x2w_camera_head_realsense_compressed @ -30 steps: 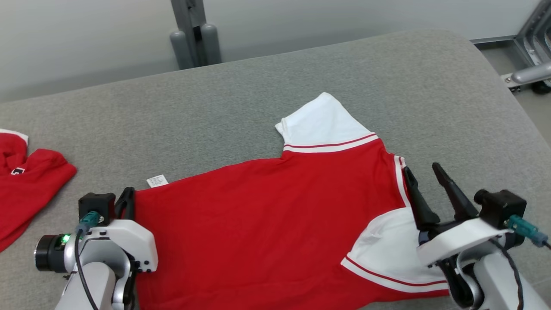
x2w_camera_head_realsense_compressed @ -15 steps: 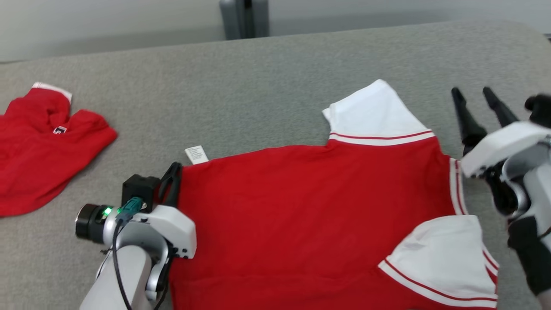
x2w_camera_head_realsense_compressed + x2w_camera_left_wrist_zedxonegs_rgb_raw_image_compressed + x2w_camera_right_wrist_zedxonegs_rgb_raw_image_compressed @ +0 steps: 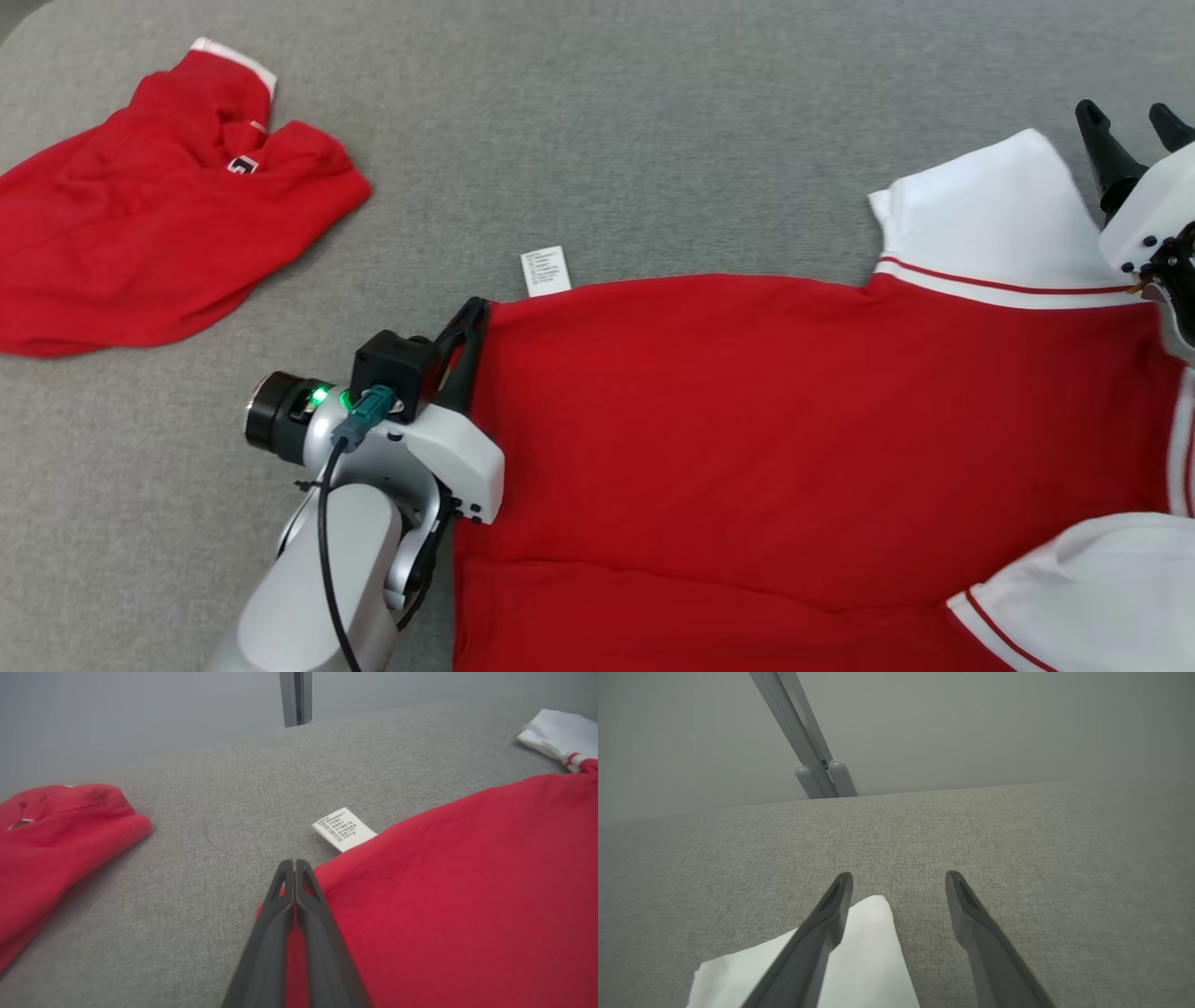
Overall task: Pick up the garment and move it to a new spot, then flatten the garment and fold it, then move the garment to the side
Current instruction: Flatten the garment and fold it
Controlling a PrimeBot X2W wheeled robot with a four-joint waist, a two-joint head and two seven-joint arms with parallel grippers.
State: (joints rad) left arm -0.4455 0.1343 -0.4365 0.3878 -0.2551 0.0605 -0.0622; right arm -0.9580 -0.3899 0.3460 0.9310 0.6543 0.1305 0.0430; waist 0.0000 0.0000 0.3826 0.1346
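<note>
Left tool is pinched shut on the hem corner of the red polo shirt. I see the shirt spread on the table, its long axis running from the hem at left to the sleeves at right. Right tool, spread wide and empty, hangs over the far white sleeve; a second ago it sat by the near sleeve.

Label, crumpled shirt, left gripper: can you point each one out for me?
Label (image 3: pixel 345 829): left wrist view, middle of the white tag.
Crumpled shirt (image 3: pixel 159 233): head view, middle of its red body.
Left gripper (image 3: pixel 294 864): left wrist view, where its shut fingertips meet.
</note>
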